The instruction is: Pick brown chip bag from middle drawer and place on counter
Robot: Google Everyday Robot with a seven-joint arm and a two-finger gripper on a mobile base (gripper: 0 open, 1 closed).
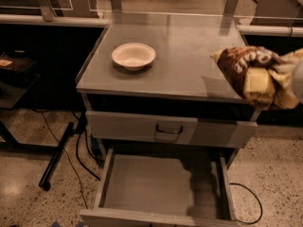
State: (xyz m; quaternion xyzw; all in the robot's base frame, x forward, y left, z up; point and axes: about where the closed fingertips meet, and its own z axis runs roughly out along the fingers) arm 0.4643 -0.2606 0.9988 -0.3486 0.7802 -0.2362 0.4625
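Observation:
The brown chip bag (239, 63), dark brown with white lettering and a pale yellow band, hangs in the air at the right, over the counter's (184, 41) front right corner. My gripper (283, 77) comes in from the right edge and is shut on the bag's right end; most of the gripper is behind the bag or out of frame. The middle drawer (151, 186) stands pulled open at the bottom, and its flat grey floor is bare.
A white bowl (133, 56) sits on the counter's left half. A closed drawer front with a dark bar handle (169, 129) is above the open drawer. Black cables and a bar (57, 155) lie on the speckled floor at left. Other tables stand behind and beside the counter.

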